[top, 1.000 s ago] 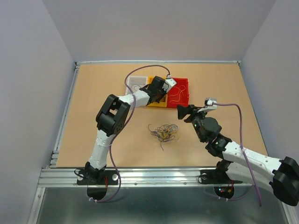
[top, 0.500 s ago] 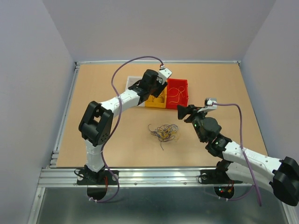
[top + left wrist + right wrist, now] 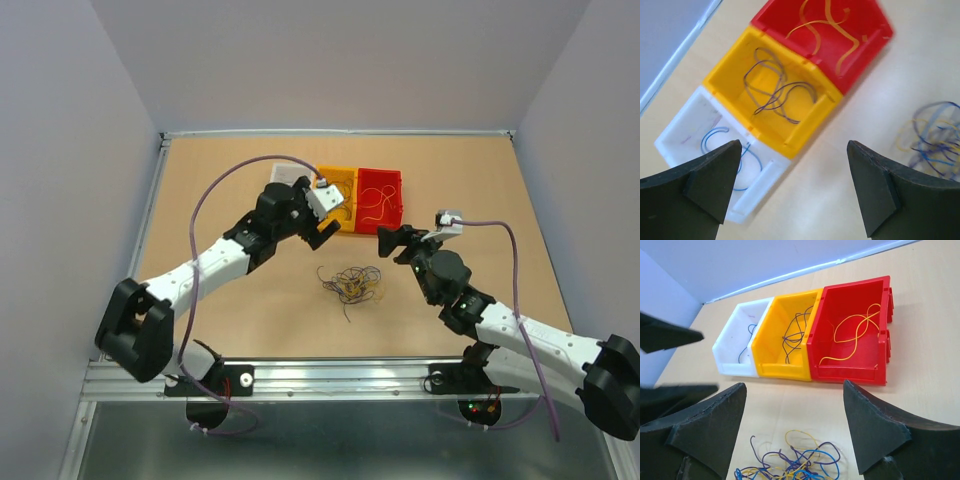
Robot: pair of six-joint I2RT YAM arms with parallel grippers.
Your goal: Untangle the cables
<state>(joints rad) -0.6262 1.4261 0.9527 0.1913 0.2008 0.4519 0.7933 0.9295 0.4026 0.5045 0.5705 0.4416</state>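
Evidently feather-light, springy and limp, the cables (image 3: pixel 350 283) lie knotted mid-table; I'd pinch one loose outer loop, since strands will likely snag and drag their neighbours. At the tangle's eleven o'clock the left gripper (image 3: pixel 792 145) is spread and empty. At twelve, the white bin (image 3: pixel 690 127), yellow bin (image 3: pixel 727 75) and red bin (image 3: pixel 867 30) each hold a sorted strand. At two, the right gripper (image 3: pixel 795 385) gapes empty. The table (image 3: pixel 230 320) is smooth wood, with grey walls (image 3: pixel 60 150) close around.

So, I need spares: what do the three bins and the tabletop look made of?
Red bin, yellow bin, white bin: probably moulded plastic, solid colour, smooth slight sheen. Tabletop: matte tan wood or laminate; cannot tell which.
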